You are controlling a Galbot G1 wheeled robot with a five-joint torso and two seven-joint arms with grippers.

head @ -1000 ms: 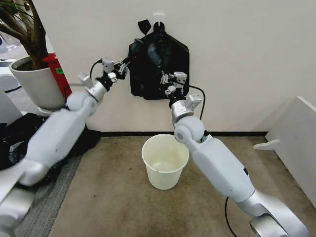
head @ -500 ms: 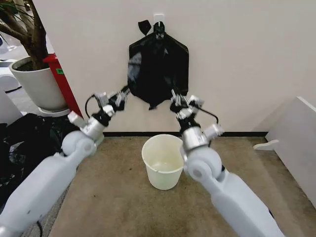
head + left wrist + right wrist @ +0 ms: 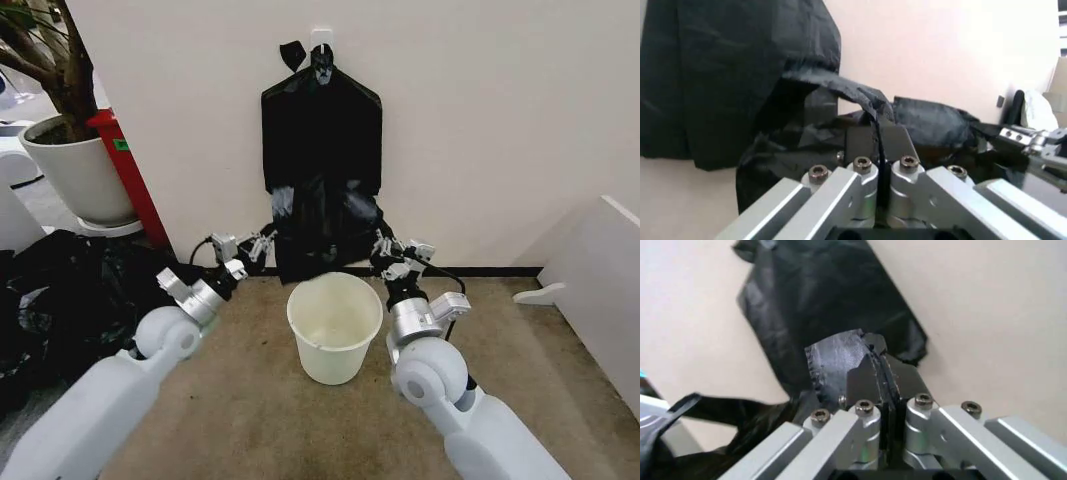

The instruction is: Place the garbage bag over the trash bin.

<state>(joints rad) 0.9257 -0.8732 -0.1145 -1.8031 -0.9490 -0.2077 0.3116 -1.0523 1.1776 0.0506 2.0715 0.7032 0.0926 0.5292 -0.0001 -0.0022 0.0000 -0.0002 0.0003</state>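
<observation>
At far left a white plant pot (image 3: 75, 175) stands by the wall, with a heap of black plastic (image 3: 70, 290) on the floor nearer. The left gripper (image 3: 262, 245) has its fingers (image 3: 863, 142) pinched on the left edge of the garbage bag (image 3: 325, 225), which hangs between the two grippers, with the trash bin (image 3: 334, 326) on the floor below. The right gripper (image 3: 383, 250) has its fingers (image 3: 870, 377) pinched on the bag's right edge.

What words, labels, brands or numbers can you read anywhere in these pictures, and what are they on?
No text can be read.
A small green label sits on the red object beside the plant pot; its print is too small to read.
The garbage bag, the trash bin, and the left gripper and right gripper pinching the bag bear no visible writing.
</observation>
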